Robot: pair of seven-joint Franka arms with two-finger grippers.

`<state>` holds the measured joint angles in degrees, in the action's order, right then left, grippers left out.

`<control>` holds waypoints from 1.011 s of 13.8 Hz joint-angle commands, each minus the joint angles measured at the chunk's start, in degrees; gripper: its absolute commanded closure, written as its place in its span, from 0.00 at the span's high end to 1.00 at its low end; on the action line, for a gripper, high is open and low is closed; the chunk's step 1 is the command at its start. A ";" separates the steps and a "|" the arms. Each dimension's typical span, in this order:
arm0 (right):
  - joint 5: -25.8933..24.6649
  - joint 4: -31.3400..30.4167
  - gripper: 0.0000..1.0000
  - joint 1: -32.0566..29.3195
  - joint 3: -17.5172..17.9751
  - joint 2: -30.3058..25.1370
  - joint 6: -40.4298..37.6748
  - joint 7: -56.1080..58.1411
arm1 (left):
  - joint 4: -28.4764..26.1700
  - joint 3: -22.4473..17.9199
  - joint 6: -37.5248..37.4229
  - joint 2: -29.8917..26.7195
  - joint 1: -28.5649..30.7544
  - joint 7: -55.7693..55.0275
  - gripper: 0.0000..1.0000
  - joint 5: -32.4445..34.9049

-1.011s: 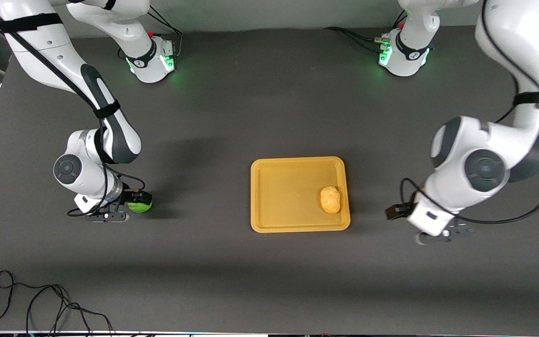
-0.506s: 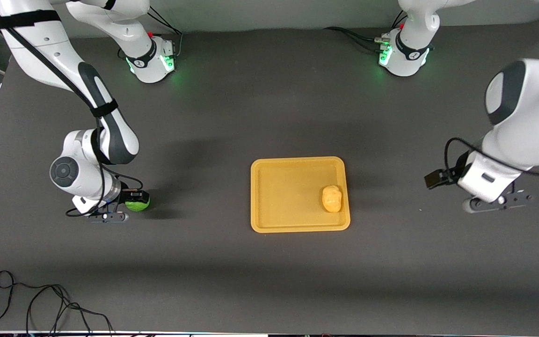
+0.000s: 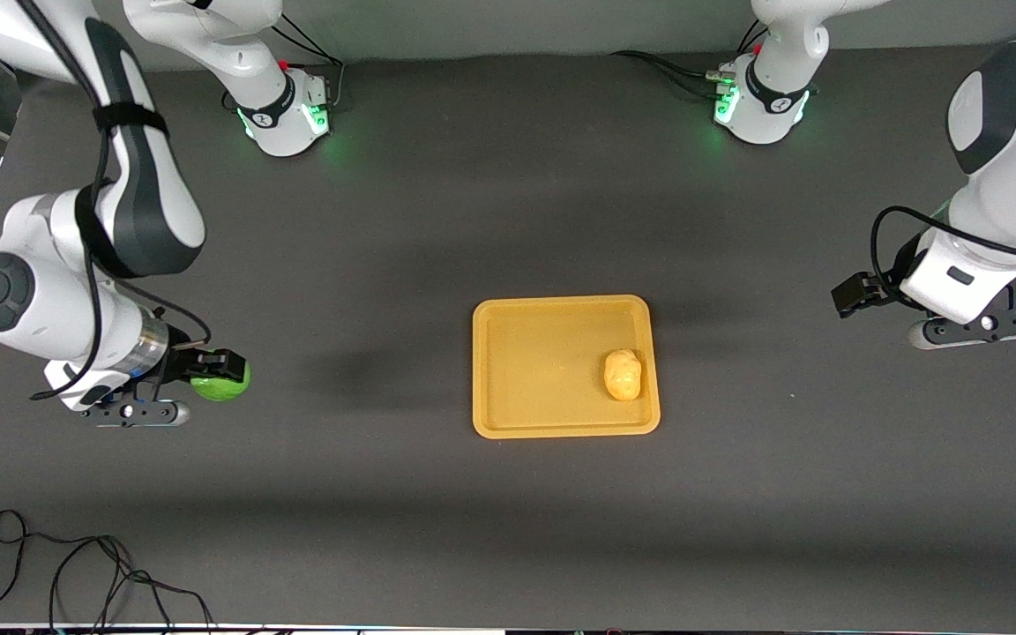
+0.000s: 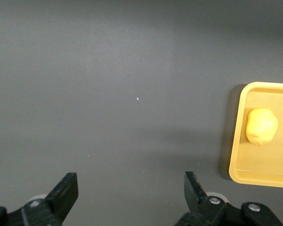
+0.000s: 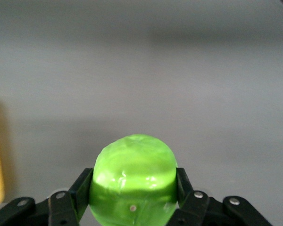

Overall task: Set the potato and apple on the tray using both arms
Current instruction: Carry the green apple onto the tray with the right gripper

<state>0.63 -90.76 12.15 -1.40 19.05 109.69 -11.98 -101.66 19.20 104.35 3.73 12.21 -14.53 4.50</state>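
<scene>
Apple [image 5: 133, 178] clamped between right gripper [image 5: 132, 197] fingers, off the table; potato [image 3: 623, 375] lies on tray [image 3: 508, 423]. Left gripper [image 4: 129, 195] waits, fingers spread on nothing. Next, I judge: carry apple over tray and release.

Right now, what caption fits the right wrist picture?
Right pincer shut on the green apple above the dark table.

I work in a robotics lab: my two white arms are bolted by green-lit bases [image 3: 286, 119] to a plain dark grey worktop [image 3: 508, 494], black cables [image 3: 76, 564] trail loose at its edge, and toy produce sits on it.
</scene>
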 commanded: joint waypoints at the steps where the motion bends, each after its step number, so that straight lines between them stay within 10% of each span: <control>1: -0.46 15.39 0.44 9.00 -0.44 9.57 -5.87 -11.53 | -1.00 0.04 0.68 -0.66 1.50 1.78 1.00 -0.89; 8: -0.81 37.38 0.42 26.67 -0.53 28.91 -5.46 -36.86 | 5.77 -0.22 -4.86 1.19 4.67 6.94 1.00 -0.10; 14: -1.07 39.08 0.41 33.46 -0.88 37.45 5.35 -41.46 | 6.03 -0.13 -7.58 1.89 4.05 7.50 1.00 -0.19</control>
<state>0.51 -55.37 44.60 -1.36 52.70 113.97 -51.96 -97.45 19.16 98.27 4.93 16.65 -7.81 4.56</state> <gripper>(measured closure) 0.256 0.000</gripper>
